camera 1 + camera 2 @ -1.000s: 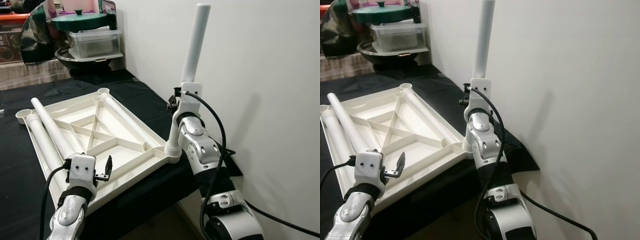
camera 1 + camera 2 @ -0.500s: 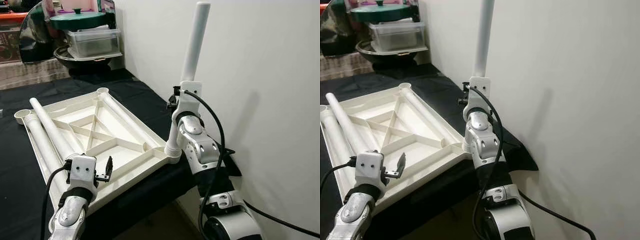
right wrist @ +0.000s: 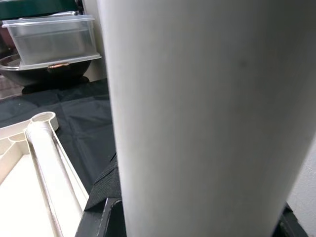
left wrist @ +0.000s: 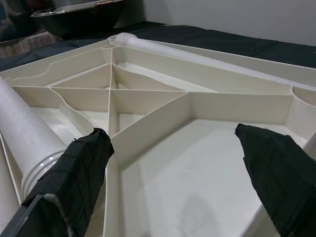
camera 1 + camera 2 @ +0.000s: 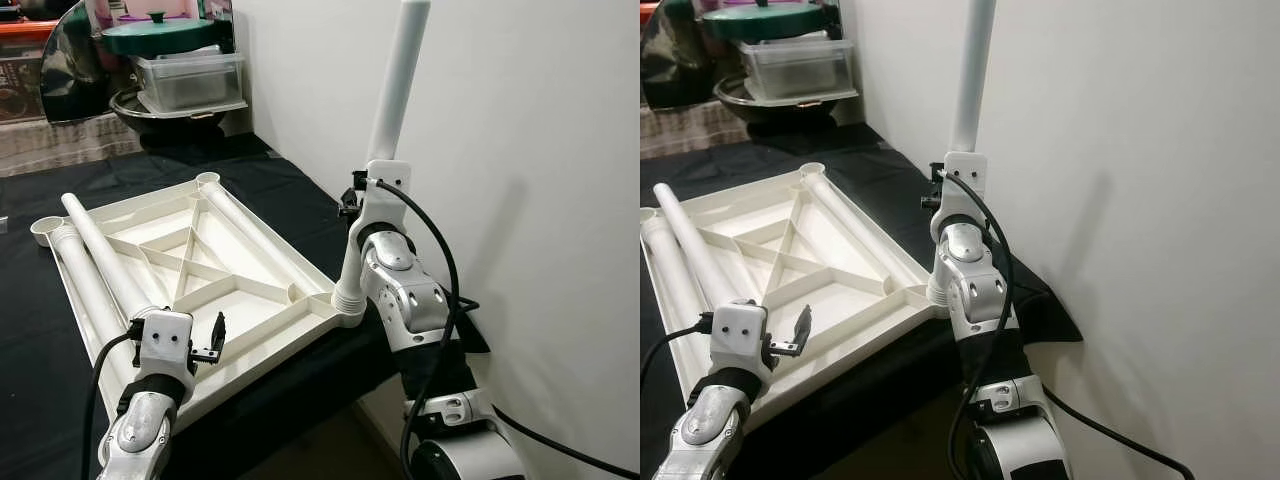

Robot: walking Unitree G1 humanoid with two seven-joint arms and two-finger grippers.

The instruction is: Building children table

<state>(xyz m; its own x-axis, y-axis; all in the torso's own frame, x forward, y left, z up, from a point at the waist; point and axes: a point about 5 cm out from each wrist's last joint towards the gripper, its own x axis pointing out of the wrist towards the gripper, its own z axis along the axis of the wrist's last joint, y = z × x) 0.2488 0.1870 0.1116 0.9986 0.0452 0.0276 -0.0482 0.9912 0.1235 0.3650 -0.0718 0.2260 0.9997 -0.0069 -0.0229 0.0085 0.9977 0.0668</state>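
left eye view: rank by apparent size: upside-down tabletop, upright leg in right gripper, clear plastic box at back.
1. Tabletop: largest by far.
2. Upright leg, held by the right gripper.
3. Clear box: smallest, but it sits farthest from the camera, so its true size is unsure.

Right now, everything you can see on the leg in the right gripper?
The upright leg is a plain white tube, matte plastic by the look, with a rounded top end. It stands nearly vertical, leaning slightly, close to the wall. Its threaded lower end sits at the corner socket of the upturned tabletop; whether it is fully seated can't be told. The right gripper grips it at mid-height, fingers around the tube.
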